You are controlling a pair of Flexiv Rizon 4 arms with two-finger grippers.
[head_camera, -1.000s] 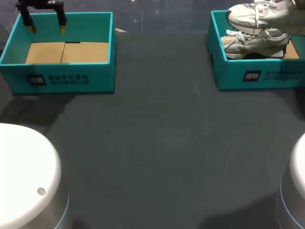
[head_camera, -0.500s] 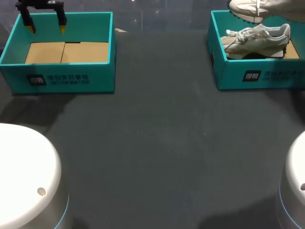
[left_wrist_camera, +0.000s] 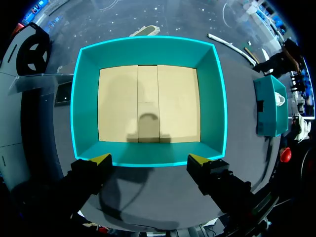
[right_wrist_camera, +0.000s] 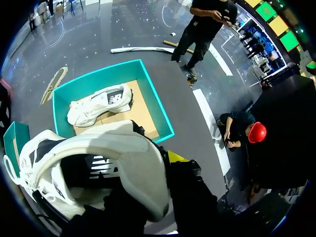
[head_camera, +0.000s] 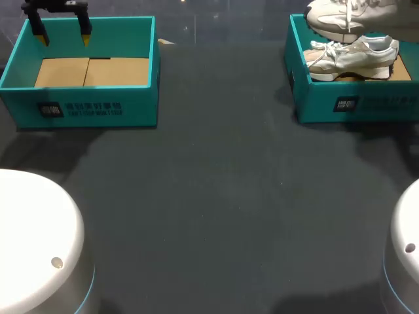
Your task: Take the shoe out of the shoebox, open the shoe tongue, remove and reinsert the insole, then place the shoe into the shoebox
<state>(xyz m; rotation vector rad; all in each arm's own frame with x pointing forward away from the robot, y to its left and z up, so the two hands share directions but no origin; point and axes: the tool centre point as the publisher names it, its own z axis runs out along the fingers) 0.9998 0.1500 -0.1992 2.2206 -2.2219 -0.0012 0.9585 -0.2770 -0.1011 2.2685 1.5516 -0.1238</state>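
Table (head_camera: 216,196), two teal boxes. The right shoebox (head_camera: 314,104) holds a second shoe (head_camera: 350,57) standing on its sole. The lifted shoe (head_camera: 340,14) hangs above the box's far wall, clear of the rim. A second ago it overlapped its partner low in the box; it then rose almost out of the head view, and now sits slightly lower. Extraction (step one) I judge done, so tongue and insole come next. My right gripper (right_wrist_camera: 170,163) is clamped on the heel collar: one yellow tip shows outside, the other is hidden, probably inside. My left gripper (left_wrist_camera: 149,160), unmoved, hovers wide apart and empty over the far wall of the left shoebox (head_camera: 98,108).
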